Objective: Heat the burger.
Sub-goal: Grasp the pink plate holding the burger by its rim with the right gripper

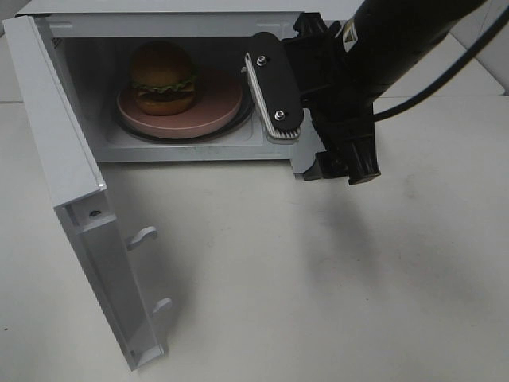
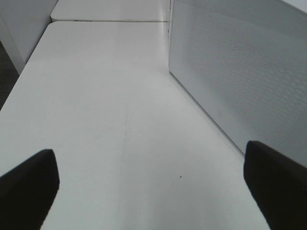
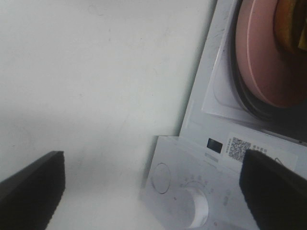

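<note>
The burger [image 1: 163, 77], with its golden bun and lettuce frill, sits on a round pink plate [image 1: 215, 107] inside the open microwave [image 1: 159, 17]. My right gripper [image 1: 314, 119] hovers open and empty at the right side of the oven's mouth, in front of the control panel. The right wrist view has its dark fingertips [image 3: 33, 187] far apart over the panel, with the plate [image 3: 264, 57] and an edge of the burger [image 3: 290, 24] beyond. My left gripper [image 2: 148, 191] is open and empty over bare table beside the microwave's perforated door.
The microwave door [image 1: 71, 159] is swung wide to the left, its latch hooks [image 1: 143, 235] sticking out. A round dial [image 3: 196, 206] and a QR sticker [image 3: 237, 148] sit on the control panel. White table [image 1: 318, 278] stretches in front of the oven.
</note>
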`<state>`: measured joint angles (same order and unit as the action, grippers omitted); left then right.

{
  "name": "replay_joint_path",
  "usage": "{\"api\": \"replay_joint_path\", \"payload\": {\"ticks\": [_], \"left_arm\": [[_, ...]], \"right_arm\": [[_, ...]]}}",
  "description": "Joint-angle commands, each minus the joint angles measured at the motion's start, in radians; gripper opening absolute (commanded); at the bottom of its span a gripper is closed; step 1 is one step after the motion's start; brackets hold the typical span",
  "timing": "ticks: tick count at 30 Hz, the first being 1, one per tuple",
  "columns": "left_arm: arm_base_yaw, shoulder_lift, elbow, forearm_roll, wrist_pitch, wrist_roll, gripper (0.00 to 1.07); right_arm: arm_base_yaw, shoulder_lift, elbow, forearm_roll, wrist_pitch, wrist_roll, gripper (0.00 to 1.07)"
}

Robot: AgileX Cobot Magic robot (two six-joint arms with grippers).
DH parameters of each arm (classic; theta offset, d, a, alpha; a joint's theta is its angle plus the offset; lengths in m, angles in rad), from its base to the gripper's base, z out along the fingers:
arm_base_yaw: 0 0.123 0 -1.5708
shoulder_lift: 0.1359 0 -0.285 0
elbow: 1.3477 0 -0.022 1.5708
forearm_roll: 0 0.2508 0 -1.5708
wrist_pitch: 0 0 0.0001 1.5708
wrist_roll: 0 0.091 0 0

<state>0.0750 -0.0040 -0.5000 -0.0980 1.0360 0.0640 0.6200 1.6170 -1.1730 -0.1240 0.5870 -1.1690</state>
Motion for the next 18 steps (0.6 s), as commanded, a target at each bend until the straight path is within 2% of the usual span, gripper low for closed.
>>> {"api": "replay_joint_path", "payload": {"ticks": [1,18], "left_arm": [[-0.006,-0.023,0.003,-0.003,-0.008,-0.003,0.98],[-0.006,-0.023,0.003,-0.003,-0.008,-0.003,0.98]], "right_arm": [[0.001,0.038,-0.04,-0.007,-0.016,0.007,0.95],[0.024,0.286,-0.27,0.001,-0.093,0.046,0.93]]}}
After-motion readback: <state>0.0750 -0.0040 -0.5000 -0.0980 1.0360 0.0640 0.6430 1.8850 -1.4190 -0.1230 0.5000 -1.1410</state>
